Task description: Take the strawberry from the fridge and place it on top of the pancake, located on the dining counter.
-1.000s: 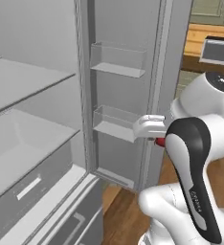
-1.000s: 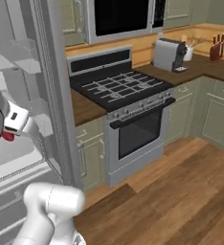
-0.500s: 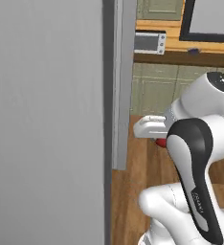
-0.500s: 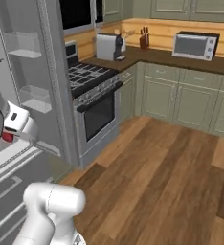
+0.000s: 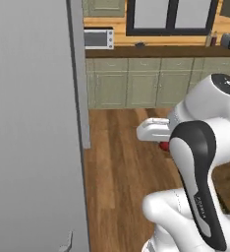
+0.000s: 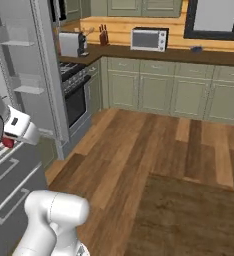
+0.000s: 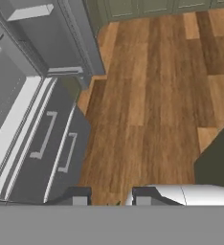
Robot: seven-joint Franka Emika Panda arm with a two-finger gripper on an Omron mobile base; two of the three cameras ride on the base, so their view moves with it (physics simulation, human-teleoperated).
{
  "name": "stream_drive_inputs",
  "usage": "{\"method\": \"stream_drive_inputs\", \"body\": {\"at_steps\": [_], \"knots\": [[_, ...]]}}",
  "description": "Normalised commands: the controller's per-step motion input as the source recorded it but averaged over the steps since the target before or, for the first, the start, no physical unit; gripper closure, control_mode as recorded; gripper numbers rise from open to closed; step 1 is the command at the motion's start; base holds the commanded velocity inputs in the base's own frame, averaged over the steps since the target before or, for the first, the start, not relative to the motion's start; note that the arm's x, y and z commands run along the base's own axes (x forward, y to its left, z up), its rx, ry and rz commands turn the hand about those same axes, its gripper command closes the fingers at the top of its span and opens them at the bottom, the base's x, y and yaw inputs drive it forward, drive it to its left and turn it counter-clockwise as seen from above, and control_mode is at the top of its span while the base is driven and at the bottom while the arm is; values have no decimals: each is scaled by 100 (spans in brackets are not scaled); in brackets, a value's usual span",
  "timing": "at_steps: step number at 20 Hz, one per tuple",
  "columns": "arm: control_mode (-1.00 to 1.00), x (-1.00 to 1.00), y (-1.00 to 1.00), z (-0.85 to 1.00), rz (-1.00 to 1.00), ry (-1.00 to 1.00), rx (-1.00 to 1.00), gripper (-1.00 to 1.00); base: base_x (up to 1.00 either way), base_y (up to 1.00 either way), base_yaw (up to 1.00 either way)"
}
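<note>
Strawberry [image 5: 163,145] shows as a small red bit tucked just under the white hand, close in front of the robot's body; same red dot by the hand in right base view [image 6: 7,143]. Gripper [image 7: 109,197] tips sit close together w/ only a narrow gap, and berry sits right at the hand, so looks pinched on it, though the contact itself is hidden. Fridge [image 6: 24,75] is off to one side, door open w/ shelves showing, drawers [image 7: 47,143] below. Wood floor [image 6: 154,150] and green cabinets [image 5: 136,88] ahead. Judged progress: pickup done, berry out of fridge. Left: reach dining counter, find pancake, set berry on top.
</note>
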Motion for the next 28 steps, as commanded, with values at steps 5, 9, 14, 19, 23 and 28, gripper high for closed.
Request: {"method": "stream_drive_inputs", "body": {"at_steps": [5, 9, 14, 19, 23, 28], "knots": [[100, 0, 0, 0, 0, 0, 0, 100, -100, -21, -45], [100, 0, 0, 0, 0, 0, 0, 100, -100, -13, -46], [100, 0, 0, 0, 0, 0, 0, 100, -100, -16, -43], [100, 0, 0, 0, 0, 0, 0, 100, -100, -4, -25], [100, 0, 0, 0, 0, 0, 0, 100, -100, -18, -15], [100, 0, 0, 0, 0, 0, 0, 100, -96, -68, -19]]}}
